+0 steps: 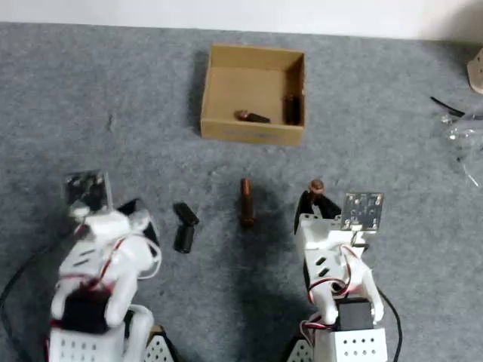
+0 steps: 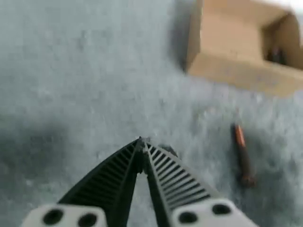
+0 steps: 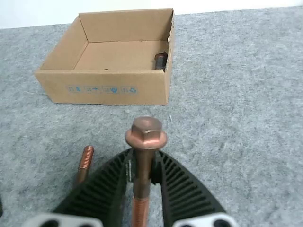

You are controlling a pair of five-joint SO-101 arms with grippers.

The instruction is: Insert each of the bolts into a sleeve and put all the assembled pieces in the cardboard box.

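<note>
My right gripper (image 3: 142, 189) is shut on a copper bolt (image 3: 144, 142), held upright with its hex head above the fingers; the high view shows that bolt (image 1: 315, 187) in front of the arm. Another copper bolt (image 1: 246, 202) lies on the carpet between the arms, its near half dark (image 3: 84, 163) (image 2: 241, 153). Two black sleeves (image 1: 185, 213) (image 1: 183, 238) lie close to my left gripper (image 1: 143, 215). The left gripper (image 2: 142, 144) is shut and holds nothing, with a dark piece (image 2: 166, 151) just past its tips. The cardboard box (image 1: 253, 132) holds two dark assembled pieces (image 1: 251, 116) (image 1: 293, 109).
Grey carpet covers the whole work surface. The box (image 3: 102, 87) (image 2: 236, 71) stands at the far middle. Clear plastic and a black cable (image 1: 456, 124) lie at the far right edge. Open carpet stretches between the box and both arms.
</note>
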